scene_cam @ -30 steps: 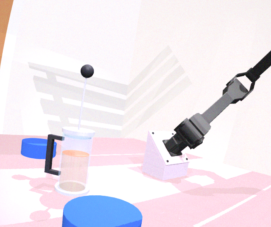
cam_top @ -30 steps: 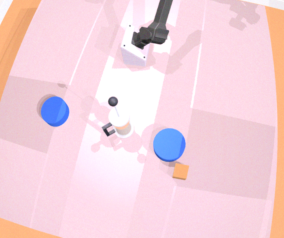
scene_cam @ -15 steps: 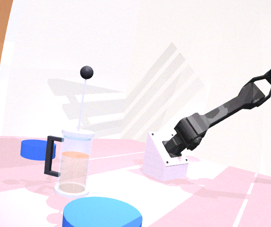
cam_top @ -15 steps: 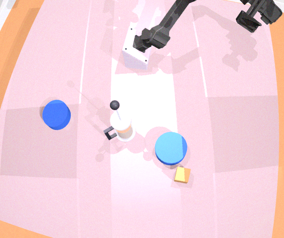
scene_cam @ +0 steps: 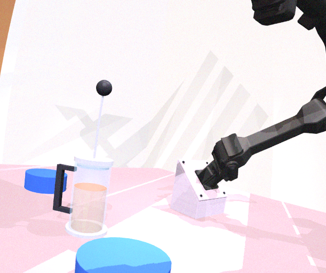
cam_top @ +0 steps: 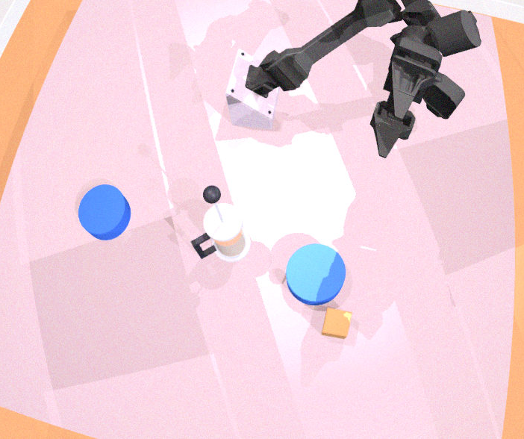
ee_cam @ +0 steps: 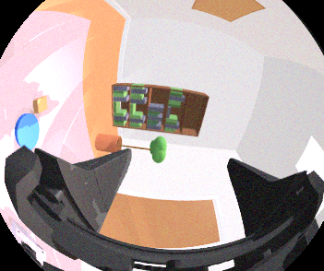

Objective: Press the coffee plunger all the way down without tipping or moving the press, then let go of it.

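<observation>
Over by the far right the gripper [cam_top: 387, 141] hangs wide open, holding nothing; plunger knob [cam_top: 211, 192] sits well off to its left, rod [scene_cam: 98, 128] upright.

Exterior view: nearest blue disc [scene_cam: 122, 255] cut off by the bottom edge; we lose the arm [scene_cam: 277, 132] past the top right corner | Wrist view: shelf contents [ee_cam: 147, 109] visible to us as green and grey-blue blocks; both fingers' [ee_cam: 79, 189] bases run out of frame.
</observation>
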{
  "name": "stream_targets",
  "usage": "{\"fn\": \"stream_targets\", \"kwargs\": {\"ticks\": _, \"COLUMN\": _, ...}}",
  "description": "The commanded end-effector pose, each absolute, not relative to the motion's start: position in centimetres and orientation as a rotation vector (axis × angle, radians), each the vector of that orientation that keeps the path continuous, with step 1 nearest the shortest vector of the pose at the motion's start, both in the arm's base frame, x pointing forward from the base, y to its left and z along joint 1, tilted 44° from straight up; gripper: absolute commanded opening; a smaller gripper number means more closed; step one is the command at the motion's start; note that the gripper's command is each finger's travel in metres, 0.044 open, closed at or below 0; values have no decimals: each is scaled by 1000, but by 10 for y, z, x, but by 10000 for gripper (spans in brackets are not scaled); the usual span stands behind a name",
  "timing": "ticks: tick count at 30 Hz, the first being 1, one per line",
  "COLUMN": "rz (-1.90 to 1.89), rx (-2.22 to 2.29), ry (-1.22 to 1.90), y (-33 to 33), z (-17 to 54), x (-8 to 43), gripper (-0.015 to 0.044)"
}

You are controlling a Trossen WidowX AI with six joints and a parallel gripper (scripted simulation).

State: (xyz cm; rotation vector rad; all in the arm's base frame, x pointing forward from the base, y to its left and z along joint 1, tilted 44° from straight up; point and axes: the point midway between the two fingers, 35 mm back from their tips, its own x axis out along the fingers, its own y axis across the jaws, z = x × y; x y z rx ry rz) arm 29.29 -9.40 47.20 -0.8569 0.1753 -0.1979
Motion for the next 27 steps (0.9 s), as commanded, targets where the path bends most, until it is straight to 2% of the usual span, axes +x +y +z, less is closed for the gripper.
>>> {"fn": "stream_targets", "kwargs": {"ticks": 1, "rz": -110, "rx": -672, "ry": 281, "y": -117, "z": 420, "x": 315, "gripper": 440}}
{"fn": "stream_targets", "kwargs": {"ticks": 8, "rz": 56, "rx": -145, "ry": 456, "y": -163, "z": 308, "x": 328, "gripper": 440}}
{"fn": "stream_targets", "kwargs": {"ticks": 16, "rz": 167, "rx": 720, "ry": 474, "y": -203, "z": 209, "x": 294, "gripper": 440}}
{"fn": "stream_targets", "kwargs": {"ticks": 27, "rz": 173, "rx": 741, "ry": 469, "y": -163, "z": 165, "x": 296, "gripper": 440}}
